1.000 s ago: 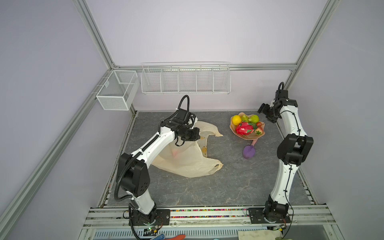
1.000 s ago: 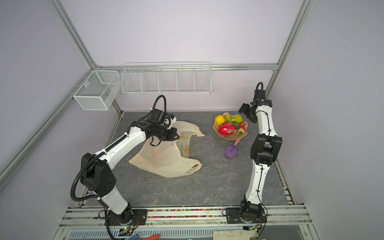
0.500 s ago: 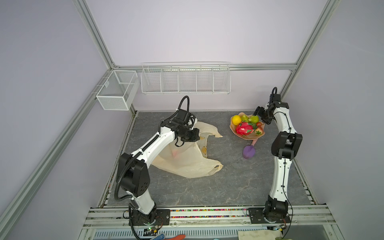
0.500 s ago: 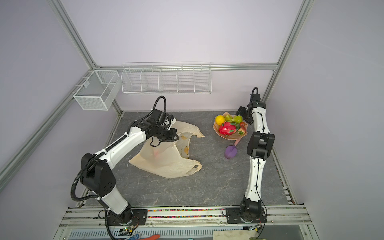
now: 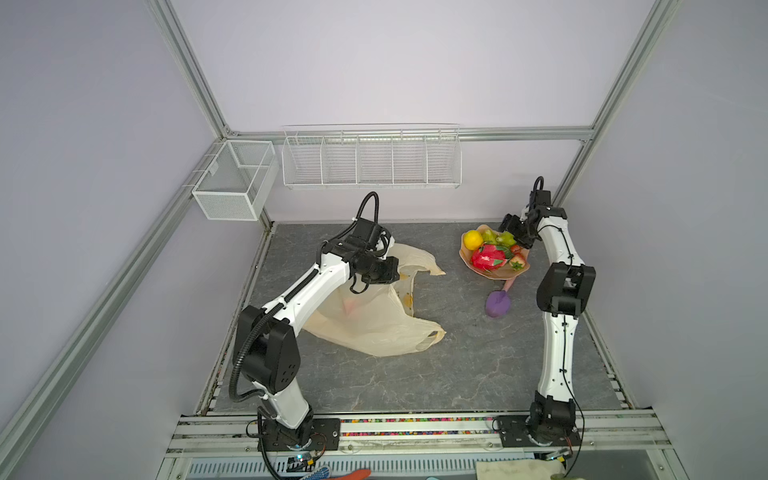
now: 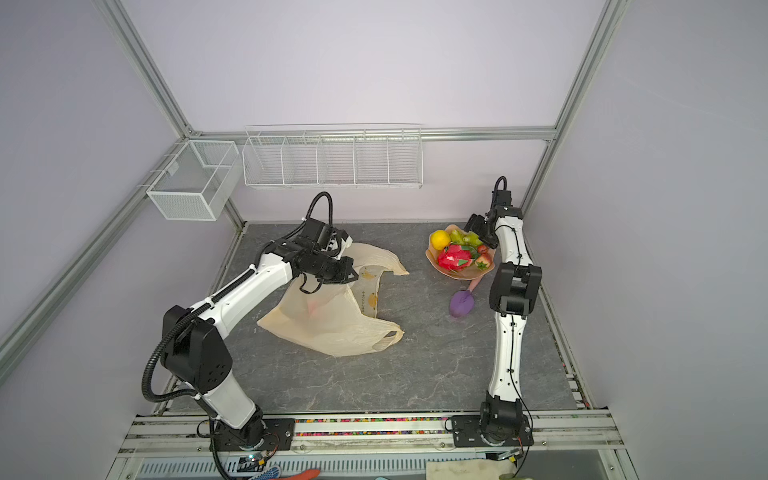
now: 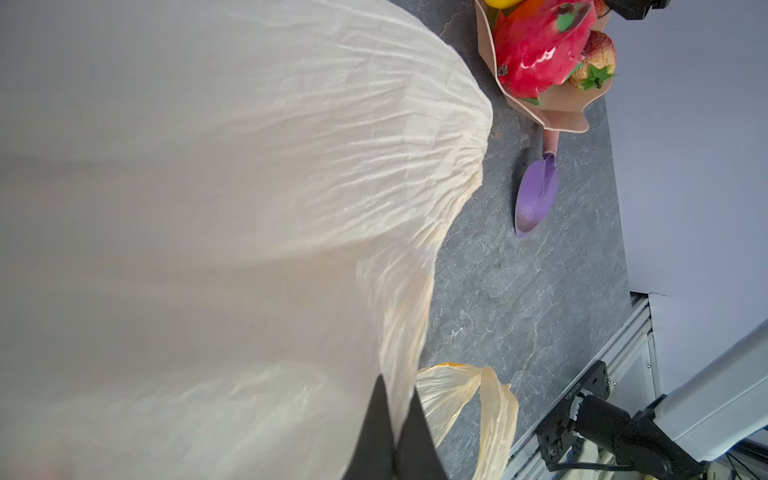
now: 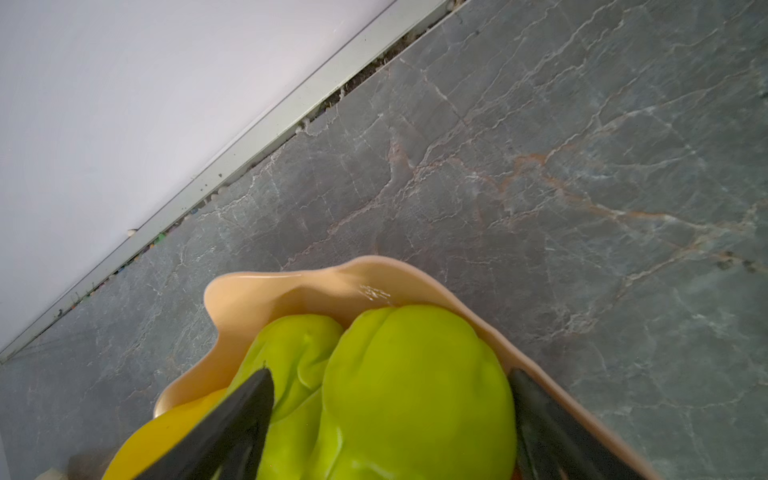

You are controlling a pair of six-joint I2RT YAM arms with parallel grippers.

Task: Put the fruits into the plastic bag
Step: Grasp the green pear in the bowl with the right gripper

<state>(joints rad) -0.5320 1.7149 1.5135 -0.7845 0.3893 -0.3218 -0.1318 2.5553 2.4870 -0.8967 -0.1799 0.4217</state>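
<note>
Right of centre in both top views, the fruits [image 5: 490, 257] lie heaped in the pink dish [image 5: 494, 276], where the right gripper [image 8: 390, 374] stands with jaws spread wide on either side of a green pear [image 8: 415, 395], not closed on it. Left of centre, the plastic bag [image 5: 374, 328] lies crumpled on the grey table [image 5: 457, 374], its film pinched between the clenched jaws of the left gripper [image 7: 397, 386]; a purple scoop [image 5: 497, 303] lies just below the dish.
</note>
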